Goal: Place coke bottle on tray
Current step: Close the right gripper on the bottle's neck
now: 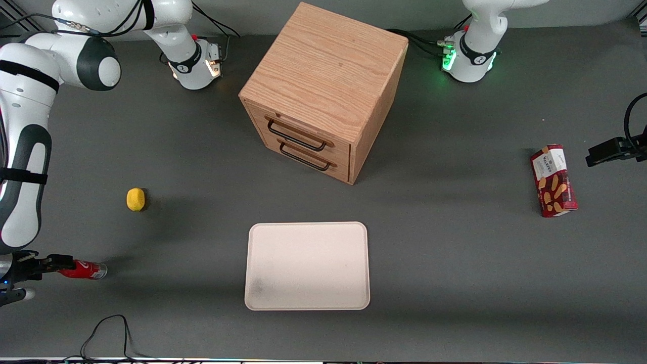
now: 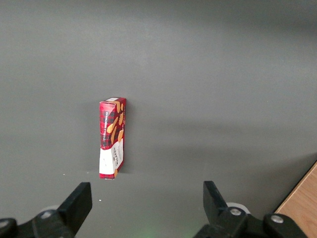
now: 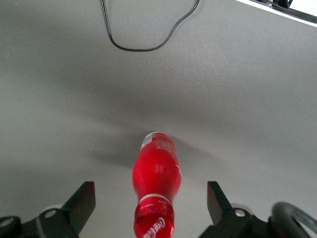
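Note:
The coke bottle [image 1: 83,269] is small, slim and red, and stands upright on the grey table at the working arm's end, near the front edge. In the right wrist view the coke bottle [image 3: 157,173] points its red cap at the camera and its silvery base away. My right gripper [image 1: 63,264] is over the cap end and open. Its gripper [image 3: 150,194] has one black finger on each side of the bottle's neck, both well apart from it. The pale cream tray [image 1: 307,265] lies flat with nothing on it, far off sideways toward the table's middle.
A wooden two-drawer cabinet [image 1: 323,91] stands farther from the camera than the tray. A yellow lemon [image 1: 135,199] lies beside the bottle, farther back. A red biscuit box [image 1: 553,180] lies toward the parked arm's end. A black cable [image 1: 106,333] loops at the front edge.

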